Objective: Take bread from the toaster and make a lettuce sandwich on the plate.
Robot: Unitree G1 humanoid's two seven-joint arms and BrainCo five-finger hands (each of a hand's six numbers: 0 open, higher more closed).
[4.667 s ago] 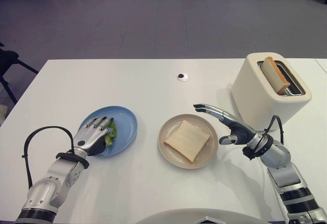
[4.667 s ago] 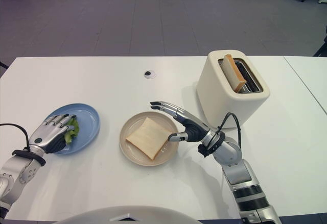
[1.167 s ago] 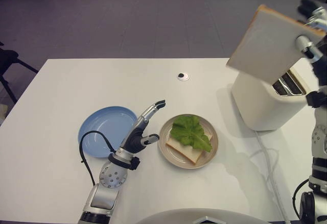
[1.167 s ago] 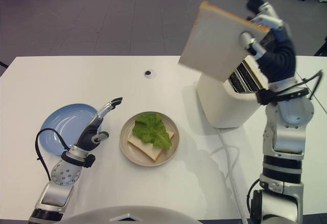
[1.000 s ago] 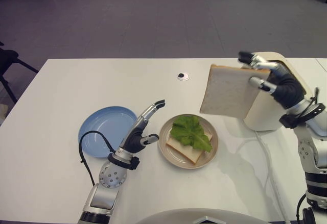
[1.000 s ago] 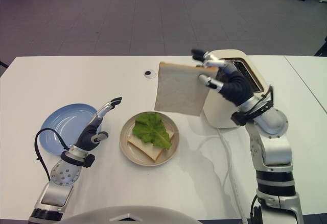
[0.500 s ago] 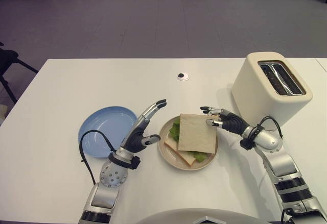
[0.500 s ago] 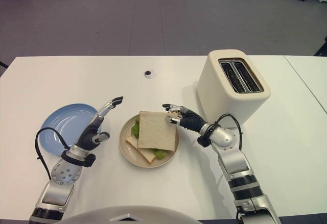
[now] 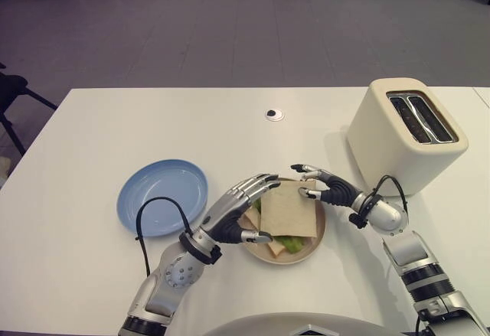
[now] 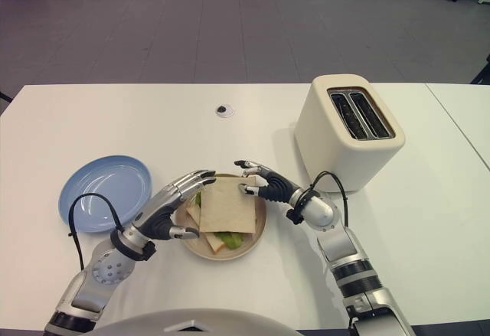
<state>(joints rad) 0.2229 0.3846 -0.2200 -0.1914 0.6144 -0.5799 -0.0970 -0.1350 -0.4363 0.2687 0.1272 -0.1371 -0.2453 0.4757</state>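
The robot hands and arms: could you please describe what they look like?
The left robot hand and right robot hand are silver, black-tipped, with dark palms. Each wrist carries a looping black cable; forearms are rounded silver-grey.

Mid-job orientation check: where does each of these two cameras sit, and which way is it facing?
Left eye view: on the head, looking forward and down at the table; left hand and right hand flank the sandwich on its plate.
Right eye view: same head, slightly to the right, same downward aim; the same two hands show low in frame.
Shared: both hands, sandwich, plate, toaster, blue plate.
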